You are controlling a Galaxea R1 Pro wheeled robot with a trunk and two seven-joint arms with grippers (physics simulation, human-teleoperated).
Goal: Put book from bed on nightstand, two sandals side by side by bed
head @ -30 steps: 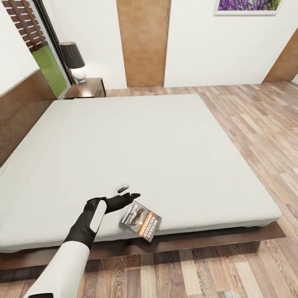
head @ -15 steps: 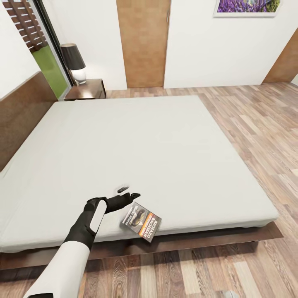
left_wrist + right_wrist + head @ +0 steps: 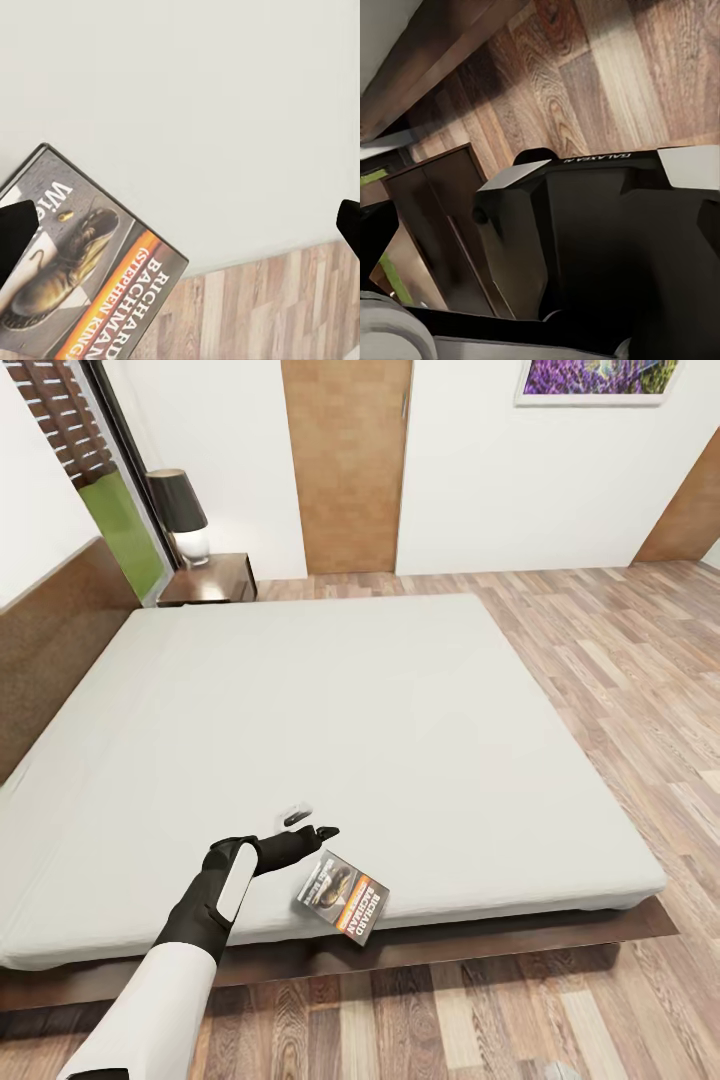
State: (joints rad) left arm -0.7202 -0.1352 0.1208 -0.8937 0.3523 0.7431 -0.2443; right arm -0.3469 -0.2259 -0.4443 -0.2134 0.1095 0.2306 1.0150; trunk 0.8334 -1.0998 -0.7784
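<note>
From the head camera I see my left gripper (image 3: 310,824) reaching over the near edge of the bed (image 3: 330,710), its fingers spread apart and holding nothing. The book (image 3: 341,896) lies flat on the mattress just beside the gripper, at the bed's near edge, one corner poking slightly past it. In the left wrist camera the book (image 3: 79,281) sits close to one dark fingertip (image 3: 15,232), the other well off to the side. My right wrist camera looks at the robot's own dark body and the wooden floor (image 3: 607,82); I cannot tell how its jaws stand. Beyond the bed's far corner, by the headboard, stands the nightstand (image 3: 212,579) with a lamp (image 3: 183,512).
</note>
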